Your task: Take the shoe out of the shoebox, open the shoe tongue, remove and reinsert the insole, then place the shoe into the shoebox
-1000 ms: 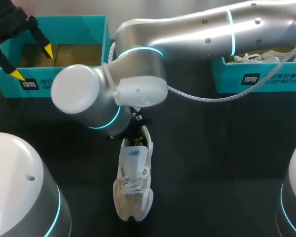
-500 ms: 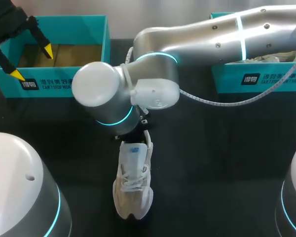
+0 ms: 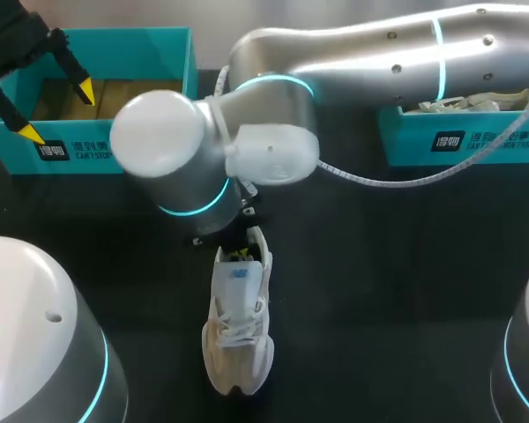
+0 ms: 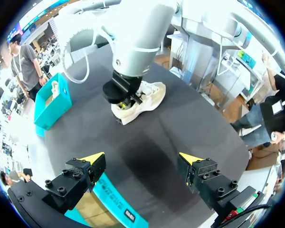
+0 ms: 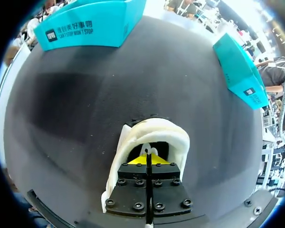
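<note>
A pale cream shoe (image 3: pixel 236 330) lies on the black table, toe towards the front edge. My right arm comes across from the right. Its gripper (image 3: pixel 241 253) is down in the shoe's heel opening. In the right wrist view the right gripper (image 5: pixel 148 160) is shut, its yellow tips inside the white padded collar (image 5: pixel 154 129); a small white bit shows just ahead of them, and I cannot tell if anything thin is pinched. My left gripper (image 3: pixel 57 112) hangs open and empty over the teal shoebox (image 3: pixel 115 40) at the back left. The left wrist view shows the shoe (image 4: pixel 145 97) far ahead of that gripper (image 4: pixel 141 157).
A second teal box (image 3: pixel 476 141) at the back right holds pale shoe parts or paper. My right arm's bulky wrist (image 3: pixel 172 159) hides the table behind the shoe. The teal shoebox (image 4: pixel 109 197) lies just under my left gripper.
My right arm's wrist swung a little to the right, then back left, staying over the heel. The shoe has hardly moved. The left arm is still.
</note>
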Motion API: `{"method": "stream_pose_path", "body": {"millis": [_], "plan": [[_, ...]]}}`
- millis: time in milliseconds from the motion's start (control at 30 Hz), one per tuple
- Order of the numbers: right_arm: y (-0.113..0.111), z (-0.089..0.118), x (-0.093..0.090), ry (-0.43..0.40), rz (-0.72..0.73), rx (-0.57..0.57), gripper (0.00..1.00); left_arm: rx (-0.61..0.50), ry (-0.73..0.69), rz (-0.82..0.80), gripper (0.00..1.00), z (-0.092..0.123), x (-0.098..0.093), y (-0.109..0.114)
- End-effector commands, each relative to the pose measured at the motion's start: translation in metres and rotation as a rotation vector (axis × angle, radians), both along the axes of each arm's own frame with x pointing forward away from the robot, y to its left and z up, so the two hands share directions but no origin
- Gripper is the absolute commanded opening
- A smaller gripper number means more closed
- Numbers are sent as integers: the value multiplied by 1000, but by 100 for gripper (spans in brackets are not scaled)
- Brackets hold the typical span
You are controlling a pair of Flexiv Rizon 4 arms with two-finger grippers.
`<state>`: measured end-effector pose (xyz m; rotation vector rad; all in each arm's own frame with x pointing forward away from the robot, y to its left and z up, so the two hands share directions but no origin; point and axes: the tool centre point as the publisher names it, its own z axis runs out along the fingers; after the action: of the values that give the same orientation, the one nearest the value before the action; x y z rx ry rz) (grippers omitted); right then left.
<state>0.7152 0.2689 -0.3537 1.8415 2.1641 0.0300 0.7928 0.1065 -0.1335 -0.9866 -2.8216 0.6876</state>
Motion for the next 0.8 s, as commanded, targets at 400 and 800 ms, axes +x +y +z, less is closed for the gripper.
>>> {"method": "stream_pose_path", "body": {"millis": [400, 800], "plan": [[-7, -3, -11, 40, -424, 209, 0, 4, 2, -2, 100, 0, 2, 0], [10, -3, -25, 133, -458, 185, 0, 4, 2, -2, 100, 0, 2, 0]]}}
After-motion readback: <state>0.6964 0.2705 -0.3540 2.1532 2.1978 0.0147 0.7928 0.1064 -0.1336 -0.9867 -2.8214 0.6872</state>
